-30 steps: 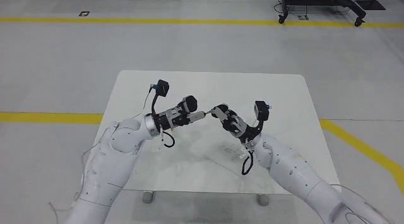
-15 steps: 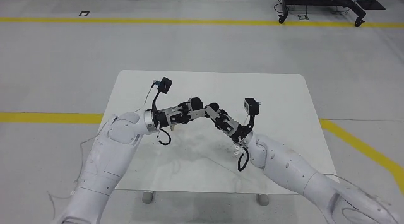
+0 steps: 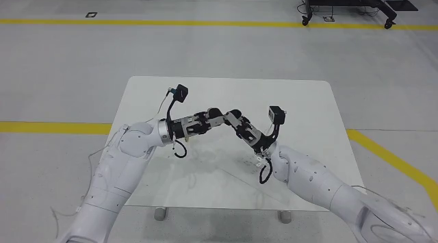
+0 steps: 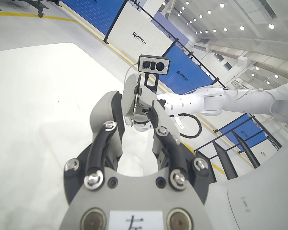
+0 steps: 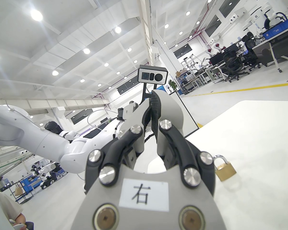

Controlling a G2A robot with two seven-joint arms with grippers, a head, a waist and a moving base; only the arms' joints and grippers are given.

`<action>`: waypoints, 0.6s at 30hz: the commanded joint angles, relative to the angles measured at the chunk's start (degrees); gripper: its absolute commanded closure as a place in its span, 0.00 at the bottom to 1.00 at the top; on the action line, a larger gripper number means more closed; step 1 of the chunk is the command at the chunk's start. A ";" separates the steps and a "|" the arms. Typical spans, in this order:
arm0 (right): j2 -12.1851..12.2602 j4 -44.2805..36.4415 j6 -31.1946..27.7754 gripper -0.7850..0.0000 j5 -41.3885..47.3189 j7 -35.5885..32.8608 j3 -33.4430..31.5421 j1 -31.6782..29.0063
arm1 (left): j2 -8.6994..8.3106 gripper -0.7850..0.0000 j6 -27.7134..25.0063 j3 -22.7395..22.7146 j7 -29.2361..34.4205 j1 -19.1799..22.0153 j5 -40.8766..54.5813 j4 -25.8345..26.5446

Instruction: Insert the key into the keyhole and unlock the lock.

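At the right gripper [image 5: 153,104]: pads drawn almost together, a narrow pinch on what is judged to be the key [image 4: 135,98], a thin metal edge seen end-on from the left wrist view and too slim to show its blade. At the left gripper [image 4: 135,107]: fingers [image 4: 105,111] parted to a middling gap, standing to either side of the right gripper's tip, gripping nothing discernible. Whether touching the key, cannot tell.

Reads as a mid-air regrasp or handover of the key, ahead of any insertion. Not yet at the keyhole: lock [image 5: 224,166] lying flat on the table [image 5: 259,130], brass body with shackle seemingly seated, down beneath the left gripper yet apart from it, held by neither gripper.

Next, probably: settle the key in one gripper with the blade projecting, draw the grippers apart, send the free one down to pin or lift the lock, then line blade with keyhole along one axis before pushing and turning. Calls for a firm pinch against twisting in the pads.

Further out: both wrists raised above the table's middle, tip to tip. Forearms angled in from either side in a shallow arch, elbows low and wide.
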State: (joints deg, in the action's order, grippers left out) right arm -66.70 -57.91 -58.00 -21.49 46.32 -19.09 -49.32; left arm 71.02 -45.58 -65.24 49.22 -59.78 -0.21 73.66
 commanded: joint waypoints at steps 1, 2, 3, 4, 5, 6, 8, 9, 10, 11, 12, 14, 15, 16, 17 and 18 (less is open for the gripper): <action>0.07 0.01 0.00 1.00 0.36 -0.04 0.12 0.12 | -0.10 1.00 0.27 0.09 -0.46 -0.07 -0.30 0.14; 0.10 -0.02 0.00 1.00 0.47 -0.04 0.15 0.15 | -0.15 1.00 0.47 0.10 -0.73 -0.12 -0.40 0.14; 0.13 -0.05 0.00 1.00 0.55 -0.04 0.21 0.16 | -0.22 1.00 1.13 -0.04 -1.12 -0.09 -0.89 0.00; 0.16 -0.12 0.00 1.00 0.66 -0.04 0.27 0.16 | -0.28 1.00 1.87 -0.16 -1.69 -0.02 -1.72 0.11; 0.18 -0.19 0.00 1.00 0.75 -0.04 0.35 0.13 | -0.32 1.00 2.20 -0.07 -1.96 -0.01 -2.48 0.45; 0.17 -0.25 0.00 1.00 0.82 -0.04 0.46 0.11 | -0.35 1.00 2.33 0.01 -2.30 -0.10 -2.80 0.66; 0.14 -0.30 0.00 1.00 0.84 -0.04 0.68 0.17 | -0.44 1.00 2.59 0.02 -2.94 -0.18 -3.41 0.88; 0.12 -0.27 0.00 1.00 0.89 -0.04 0.74 0.22 | -0.49 1.00 2.79 -0.01 -3.30 -0.21 -3.69 0.98; 0.11 -0.32 0.00 1.00 1.12 -0.04 0.72 0.23 | -0.54 1.00 2.91 -0.07 -3.58 -0.24 -3.79 1.05; 0.11 -0.20 0.00 0.82 1.24 -0.04 0.61 0.28 | -0.60 1.00 2.92 -0.16 -3.76 -0.29 -3.68 1.10; 0.12 -0.07 0.00 0.24 1.34 -0.04 0.52 0.29 | -0.68 1.00 2.87 -0.32 -3.93 -0.32 -3.58 1.12; 0.15 -0.08 0.00 0.00 1.44 -0.05 0.57 0.30 | -0.83 1.00 2.75 -0.56 -3.94 -0.39 -3.17 1.15; 0.15 -0.08 0.00 0.00 1.44 -0.05 0.57 0.30 | -0.90 1.00 2.54 -0.68 -3.97 -0.44 -2.72 1.18; 0.15 -0.08 0.00 0.00 1.44 -0.05 0.57 0.30 | -0.98 1.00 2.31 -0.78 -3.87 -0.48 -2.14 1.15; 0.15 -0.08 0.00 0.00 1.44 -0.05 0.57 0.30 | -1.07 1.00 2.08 -0.92 -3.59 -0.43 -1.63 1.10; 0.15 -0.08 0.00 0.00 1.44 -0.05 0.57 0.30 | -1.18 1.00 1.93 -1.19 -3.51 -0.38 -1.15 0.96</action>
State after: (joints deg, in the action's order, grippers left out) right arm -66.55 -57.99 -58.01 -20.05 46.28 -18.52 -49.01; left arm 69.95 -43.47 -66.18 45.56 -60.22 -1.89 74.75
